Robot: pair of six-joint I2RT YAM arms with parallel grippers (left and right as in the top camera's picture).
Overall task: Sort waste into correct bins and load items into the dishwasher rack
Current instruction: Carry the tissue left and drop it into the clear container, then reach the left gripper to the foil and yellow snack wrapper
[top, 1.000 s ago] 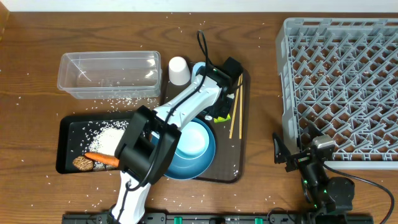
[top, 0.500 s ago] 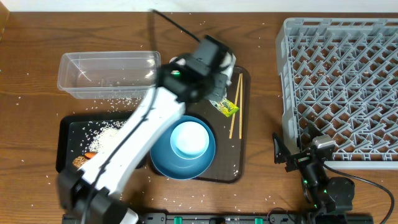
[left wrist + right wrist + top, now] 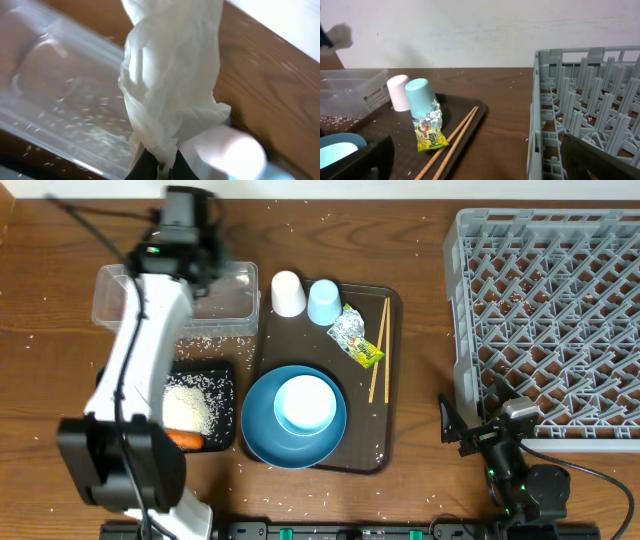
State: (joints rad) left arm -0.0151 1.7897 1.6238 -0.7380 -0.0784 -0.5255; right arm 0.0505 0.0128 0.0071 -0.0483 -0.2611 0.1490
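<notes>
My left gripper [image 3: 155,167] is shut on a crumpled white paper napkin [image 3: 170,75] and holds it above the clear tub [image 3: 60,100]; in the overhead view the gripper [image 3: 198,265] is over the tub [image 3: 120,305]. The wrapper [image 3: 355,338], chopsticks [image 3: 380,365], white cup [image 3: 288,293], light-blue cup [image 3: 323,302], and white bowl [image 3: 305,402] on the blue plate [image 3: 260,440] lie on the brown tray [image 3: 390,435]. Rice [image 3: 190,405] and a carrot [image 3: 183,440] lie in the black tray [image 3: 226,380]; the brown lump is hidden. My right gripper [image 3: 480,430] is open and empty beside the rack [image 3: 550,310].
Loose rice grains are scattered on the wooden table around the tub and trays. In the right wrist view the rack's wall [image 3: 545,115] stands close on the right, and the wrapper [image 3: 431,132] and chopsticks [image 3: 455,140] lie ahead to the left.
My left arm has swung from over the brown tray to the back left, over the clear tub, with the white napkin in its jaws. The right arm has not moved.
</notes>
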